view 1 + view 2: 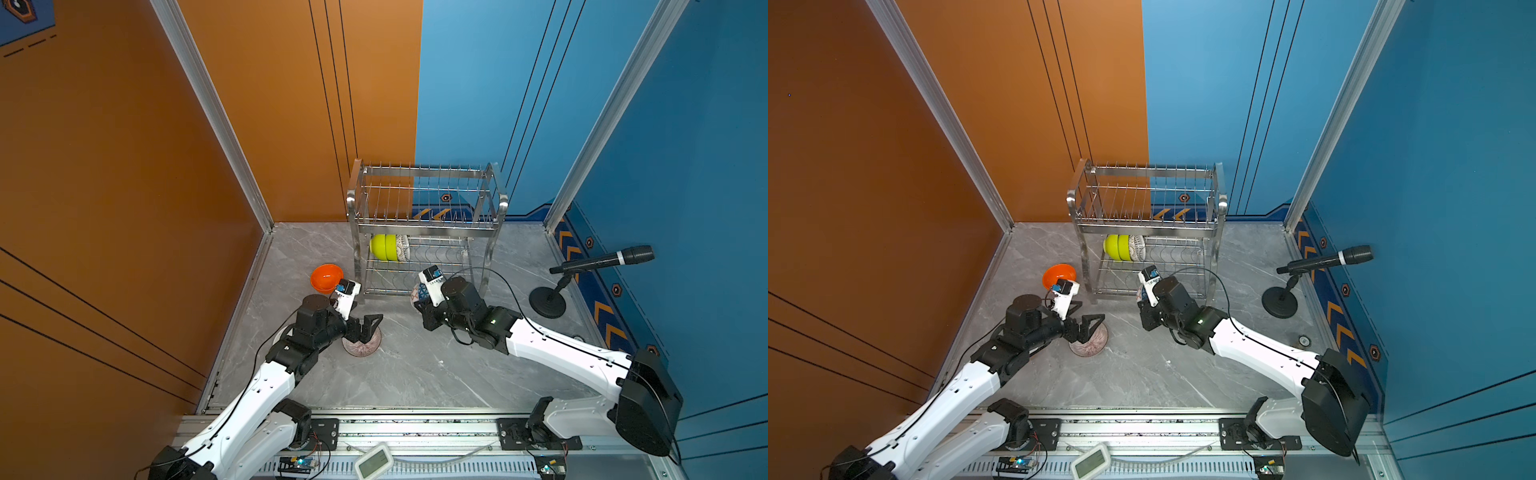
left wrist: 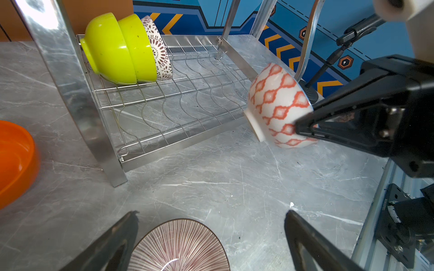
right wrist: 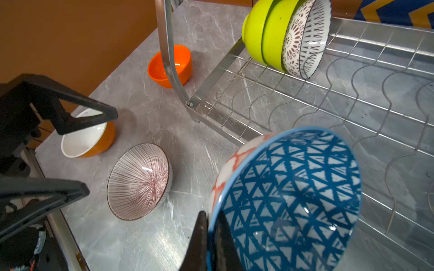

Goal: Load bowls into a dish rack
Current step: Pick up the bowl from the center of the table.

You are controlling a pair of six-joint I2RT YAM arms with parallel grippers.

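The steel dish rack (image 1: 424,226) (image 1: 1144,228) stands at the back. Two lime-green bowls (image 1: 380,246) (image 3: 263,30) and a petal-patterned bowl (image 1: 402,247) (image 2: 157,47) lean on edge at one end of its lower tier (image 2: 164,105). My right gripper (image 3: 211,214) (image 1: 417,305) is shut on the rim of the blue-white triangle bowl (image 3: 288,199) (image 2: 279,105), tilted just in front of that tier. My left gripper (image 2: 211,214) (image 1: 1092,311) hangs open above the pinkish striped bowl (image 2: 180,246) (image 1: 361,347) on the table. Left of the rack sits an orange bowl (image 1: 326,277) (image 3: 180,61).
A white-lined bowl (image 3: 84,140) sits near the left arm, hidden beneath it in both top views. A microphone (image 1: 602,262) on a black round base (image 1: 547,303) stands at the right wall. The rack's steel leg (image 2: 70,93) rises between the orange bowl and the lower tier.
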